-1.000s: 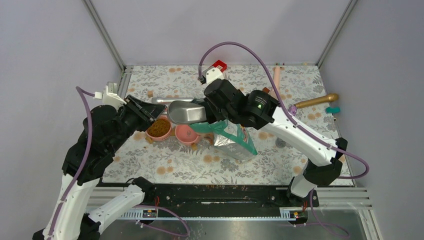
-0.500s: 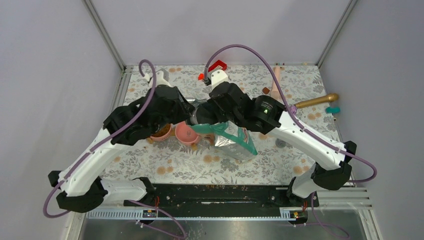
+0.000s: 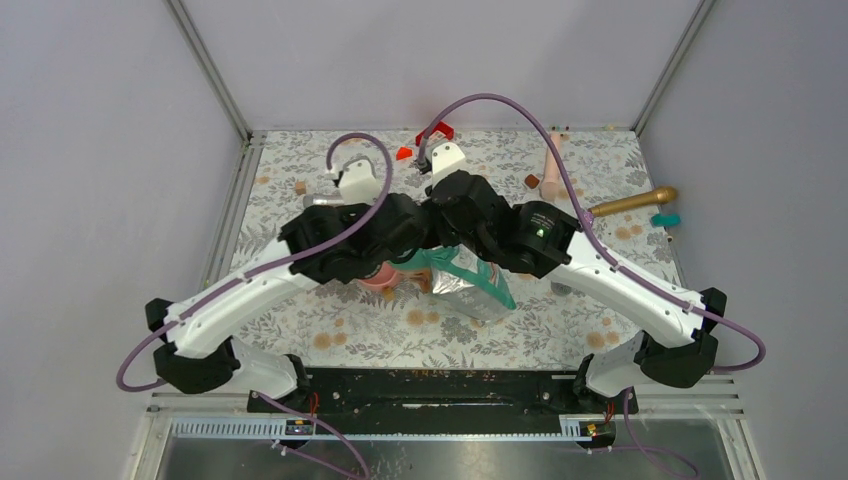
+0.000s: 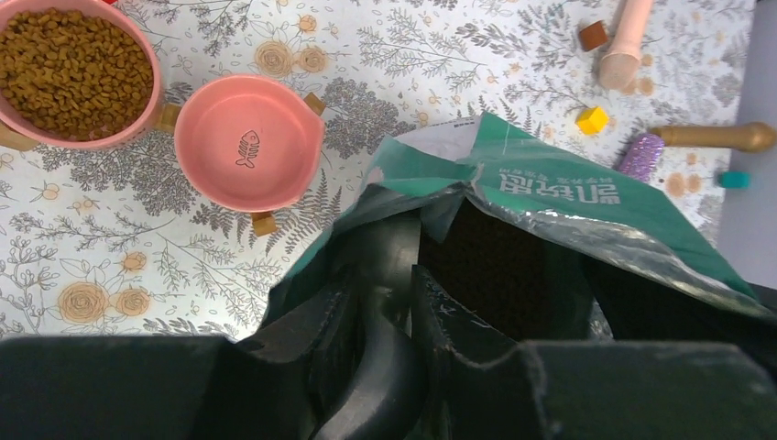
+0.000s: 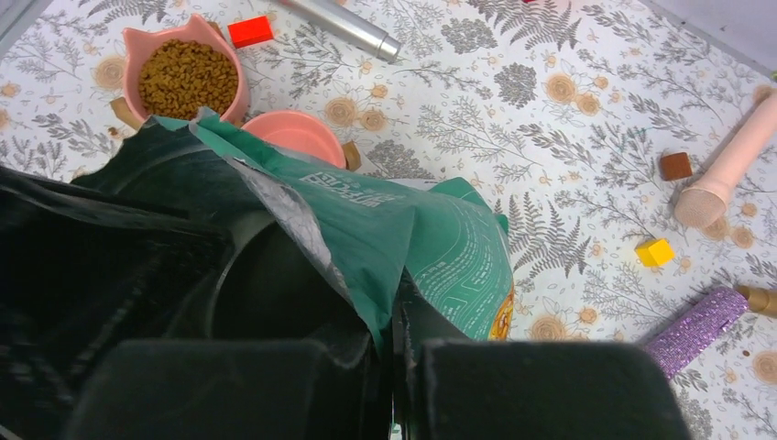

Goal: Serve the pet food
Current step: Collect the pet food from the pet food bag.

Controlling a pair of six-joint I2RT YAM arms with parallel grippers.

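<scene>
Close in, the left gripper (image 4: 383,289) clamps a dark scoop handle (image 4: 396,252) dipping into the pouch (image 4: 568,197); the right gripper (image 5: 392,332) pinches its floppy rim. Being loose, light and spill-prone, the pet food (image 4: 73,69) wants scooping, not pinching; it fills the far-left bowl (image 4: 158,87), well below both.

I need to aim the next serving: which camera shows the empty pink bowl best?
Left wrist: the empty bowl sits whole and unobstructed, fish mark visible, beside the full bowl. Right wrist shows only part of it behind the pouch. From the top, the left arm covers part of it.
</scene>
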